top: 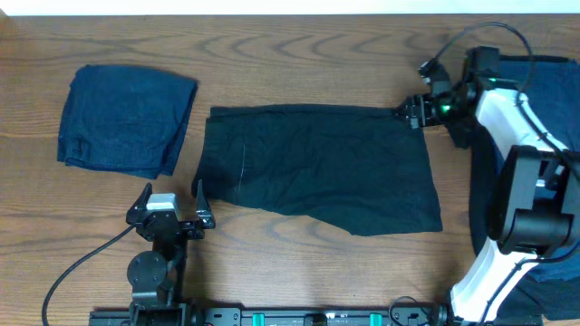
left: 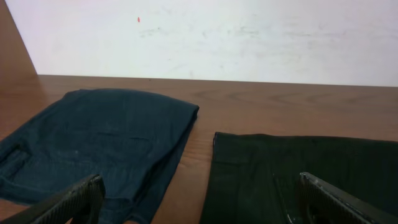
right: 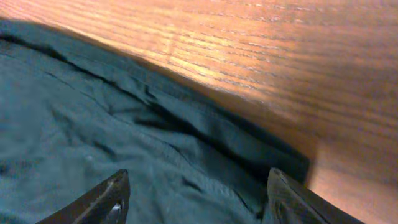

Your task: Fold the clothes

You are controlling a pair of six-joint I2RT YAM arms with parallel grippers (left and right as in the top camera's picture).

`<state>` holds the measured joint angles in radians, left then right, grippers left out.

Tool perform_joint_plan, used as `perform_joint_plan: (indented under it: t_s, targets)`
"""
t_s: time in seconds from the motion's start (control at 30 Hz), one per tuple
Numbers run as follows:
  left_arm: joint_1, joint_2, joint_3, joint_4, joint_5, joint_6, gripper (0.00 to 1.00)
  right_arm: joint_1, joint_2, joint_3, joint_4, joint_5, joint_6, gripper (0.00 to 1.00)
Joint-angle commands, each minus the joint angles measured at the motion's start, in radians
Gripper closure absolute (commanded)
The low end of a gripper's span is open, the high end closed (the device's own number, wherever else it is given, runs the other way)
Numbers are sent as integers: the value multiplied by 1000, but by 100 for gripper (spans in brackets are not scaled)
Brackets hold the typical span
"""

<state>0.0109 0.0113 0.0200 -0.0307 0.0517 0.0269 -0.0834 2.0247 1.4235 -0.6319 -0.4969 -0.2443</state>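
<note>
Right tool (right: 198,180), fingers spread, stoops over the black garment's (top: 317,167) corner, perhaps touching it. Left tool (top: 171,192), released, hovers level; that garment lies just rightward, folded navy garment (top: 122,118) ahead-left.

Readable text, overall: none in any of the three views.
Black flat-spread fabric garment (top: 317,172): no print, tag or brand can be read.
Navy blue folded fabric garment (top: 127,118): no lettering can be read.
Brown wood-grain table (top: 317,54): grain only, no marks that read as text.
Pale plain wall (left: 249,37): one tiny red speck (left: 138,19), too small to read.
</note>
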Motion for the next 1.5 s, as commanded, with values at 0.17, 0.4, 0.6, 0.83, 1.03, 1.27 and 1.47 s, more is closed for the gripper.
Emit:
perform_joint_plan:
  t_s: [0.17, 0.4, 0.6, 0.83, 1.03, 1.27, 1.47]
  targets:
    - [-4, -1, -16, -37, -11, 6, 2, 55, 7, 1, 39, 188, -135, 28]
    - [-4, -1, -16, -37, -11, 6, 2, 54, 7, 1, 39, 254, -138, 32]
    - [-4, -1, -16, -37, -11, 6, 2, 59, 7, 1, 18, 250, -139, 29]
    - [-4, -1, -16, -37, -11, 6, 2, 59, 7, 1, -8, 249, -138, 41]
    - [-4, -1, -16, -37, -11, 6, 2, 59, 7, 0, -24, 235, -138, 51]
    - [-4, -1, -16, -37, -11, 6, 2, 58, 7, 0, -37, 235, -138, 76]
    - [-4, -1, -16, -37, -11, 6, 2, 59, 6, 0, -42, 234, -137, 93]
